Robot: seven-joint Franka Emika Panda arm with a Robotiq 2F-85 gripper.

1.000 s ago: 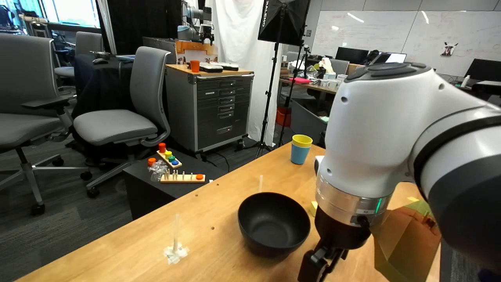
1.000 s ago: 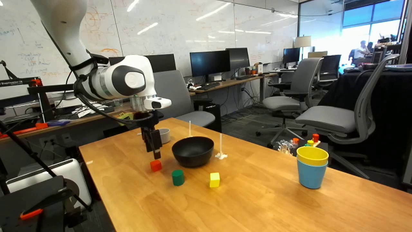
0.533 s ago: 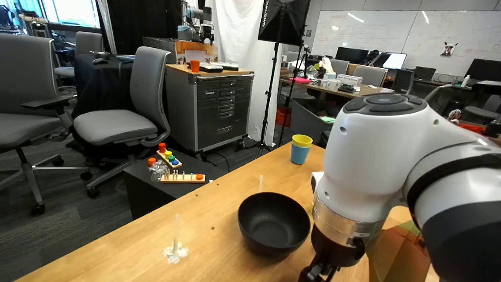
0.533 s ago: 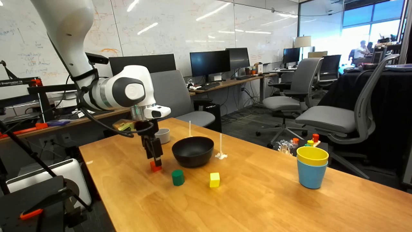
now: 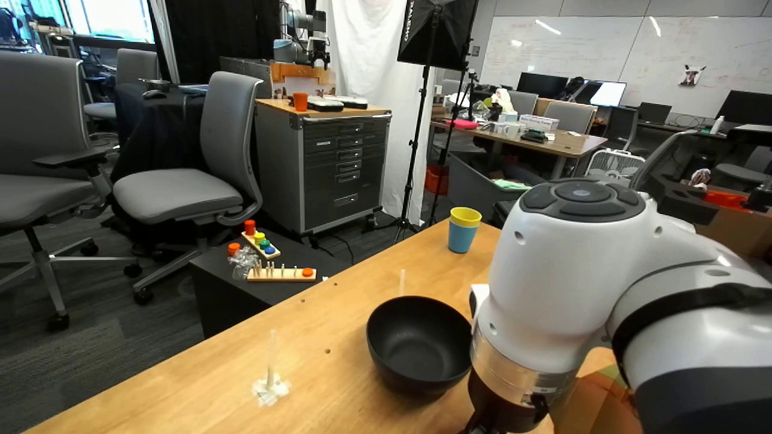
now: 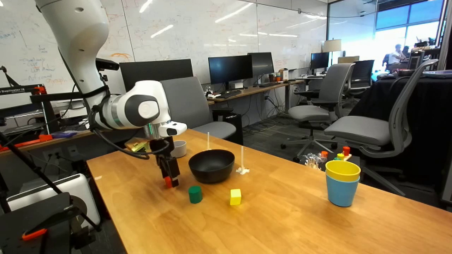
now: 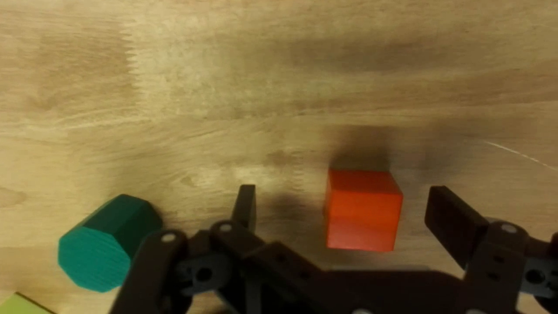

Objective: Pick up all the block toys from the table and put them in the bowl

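1. The end effector (image 7: 345,207) points down at the counter (image 6: 300,218), released: its jaws stand spread, and the wrist view shows a gap on either side of what lies between them
2. Between the two fingers (image 7: 455,224), the red cube (image 7: 362,218) stands on the counter, apart from both in the wrist view and nearer the finger on that view's right
3. Just outside the opposite finger is the green prism (image 7: 96,257), its many-sided end facing up; part of the end effector overlaps its edge in the wrist view
4. Farther out past the green prism, the yellow cube (image 6: 235,197) sits on the counter; only a corner of it enters the wrist view
5. The black bowl (image 6: 212,173) is upright and near the end effector, to its right in an exterior view, with all three blocks outside it
6. Behind the end effector in that view, and partly covered by it, is a light grey cup (image 6: 179,149)
7. On the bowl's far side from the end effector, two whitish sticks (image 6: 242,158) rise from the counter
8. Well apart from the end effector, a yellow cup (image 6: 342,169) rests in a blue cup (image 6: 342,192), both upright
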